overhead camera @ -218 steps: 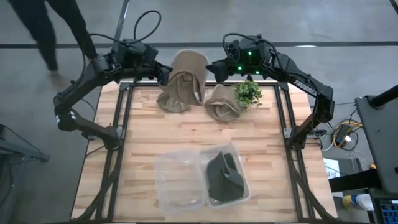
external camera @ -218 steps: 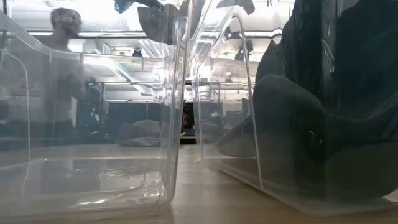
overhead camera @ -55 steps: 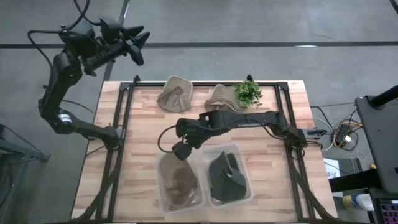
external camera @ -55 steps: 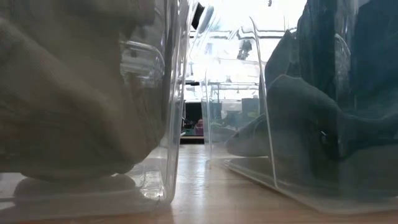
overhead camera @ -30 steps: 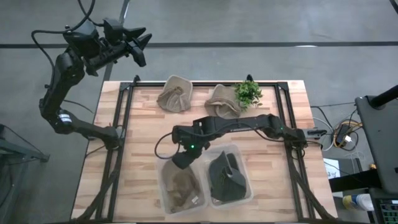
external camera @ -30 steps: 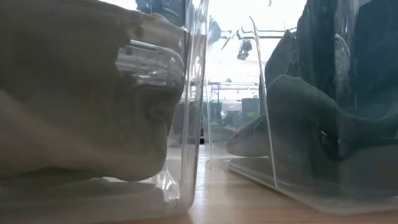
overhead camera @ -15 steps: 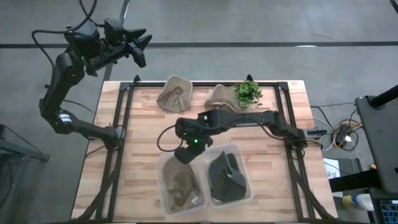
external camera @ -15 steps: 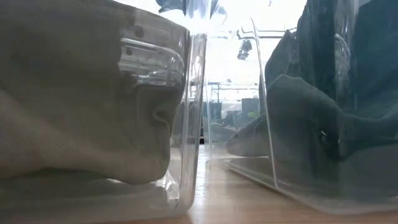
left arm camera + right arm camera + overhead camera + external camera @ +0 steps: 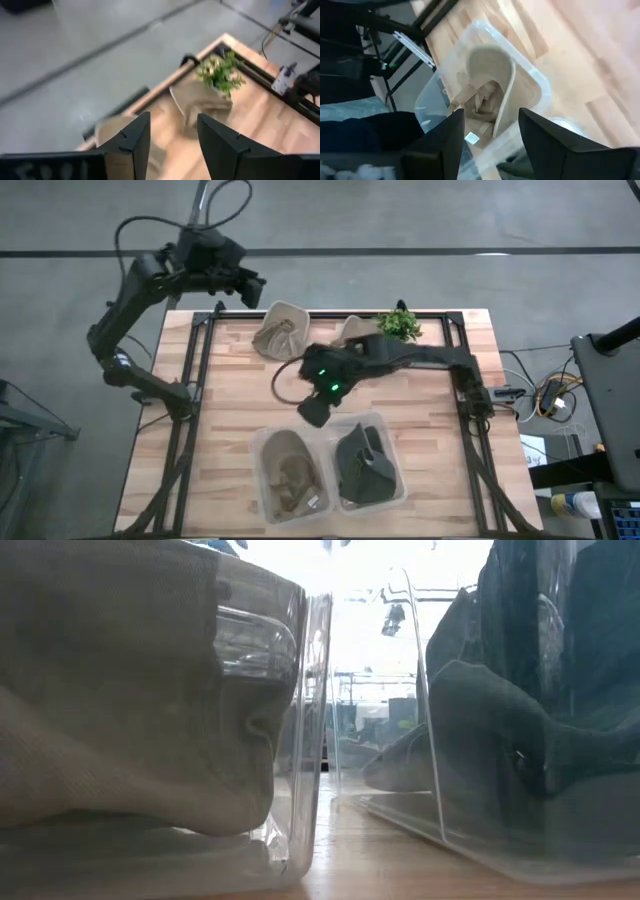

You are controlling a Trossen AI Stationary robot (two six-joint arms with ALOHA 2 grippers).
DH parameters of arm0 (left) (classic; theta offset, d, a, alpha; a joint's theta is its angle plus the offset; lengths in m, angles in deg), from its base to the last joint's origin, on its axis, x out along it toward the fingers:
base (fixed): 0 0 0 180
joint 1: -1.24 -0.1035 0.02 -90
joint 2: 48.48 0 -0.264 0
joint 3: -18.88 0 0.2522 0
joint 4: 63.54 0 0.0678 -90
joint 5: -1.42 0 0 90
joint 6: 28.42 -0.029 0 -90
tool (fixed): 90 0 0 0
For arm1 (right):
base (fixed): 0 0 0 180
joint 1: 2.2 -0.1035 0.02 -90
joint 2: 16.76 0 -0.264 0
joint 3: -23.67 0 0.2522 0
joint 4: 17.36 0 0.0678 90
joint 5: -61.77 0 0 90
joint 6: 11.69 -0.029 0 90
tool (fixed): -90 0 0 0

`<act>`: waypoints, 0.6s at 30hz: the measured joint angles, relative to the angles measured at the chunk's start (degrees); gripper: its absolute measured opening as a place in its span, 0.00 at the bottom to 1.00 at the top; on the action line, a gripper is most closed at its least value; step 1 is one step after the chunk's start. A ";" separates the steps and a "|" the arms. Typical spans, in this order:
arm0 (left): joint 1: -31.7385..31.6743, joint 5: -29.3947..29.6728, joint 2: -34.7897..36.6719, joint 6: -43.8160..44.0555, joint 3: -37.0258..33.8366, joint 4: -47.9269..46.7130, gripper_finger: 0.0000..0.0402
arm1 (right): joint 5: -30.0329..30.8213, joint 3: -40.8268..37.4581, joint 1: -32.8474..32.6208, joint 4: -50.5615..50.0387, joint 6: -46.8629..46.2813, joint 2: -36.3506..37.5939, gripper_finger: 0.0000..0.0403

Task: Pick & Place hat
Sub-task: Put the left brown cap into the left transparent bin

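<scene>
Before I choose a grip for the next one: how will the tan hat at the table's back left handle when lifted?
The tan hat lies crumpled and folded, so it will probably flop and sag. Being soft cloth, it is likely light and unlikely to roll or break.

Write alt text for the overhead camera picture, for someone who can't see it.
Seen from above, the right arm's open claw hovers over a wooden table, just behind two clear bins: the left bin holds a tan hat, the right bin a dark hat. Two more tan hats and a small plant sit at the far edge.
</scene>
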 joint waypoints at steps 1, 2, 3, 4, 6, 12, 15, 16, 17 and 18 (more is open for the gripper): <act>-0.62 -1.69 -0.82 0.80 0.00 -0.79 0.38 | 0.40 -0.02 0.30 -0.75 0.98 1.40 0.46; -1.31 -4.06 -1.67 0.97 0.00 -1.37 0.38 | 0.76 0.00 0.61 -1.66 2.01 2.57 0.46; -1.94 -6.39 -2.51 1.32 0.00 -1.64 0.38 | 1.64 0.00 0.97 -2.33 3.20 3.82 0.47; -2.50 -7.76 -3.31 2.37 0.00 -1.77 0.38 | 2.71 0.00 1.33 -2.55 4.33 5.09 0.47; -3.28 -9.27 -5.15 4.15 0.00 -2.49 0.38 | 5.83 -0.04 1.96 -2.58 7.30 7.36 0.48; -6.91 -9.20 -11.51 6.82 0.00 -3.24 0.38 | 11.45 -0.11 3.86 -5.04 13.35 14.69 0.46; -9.12 -9.21 -15.33 7.18 0.00 -3.20 0.38 | 14.29 -0.11 4.45 -5.56 15.64 17.70 0.45; -10.00 -9.23 -16.68 7.72 0.00 -3.20 0.38 | 15.28 -0.13 4.50 -5.65 16.67 18.59 0.45; -10.87 -9.21 -17.99 7.84 0.00 -3.19 0.38 | 16.42 -0.13 4.57 -5.60 17.66 19.39 0.45; -11.63 -9.17 -19.37 7.52 0.00 -3.15 0.38 | 17.50 -0.13 4.65 -5.60 18.65 20.25 0.45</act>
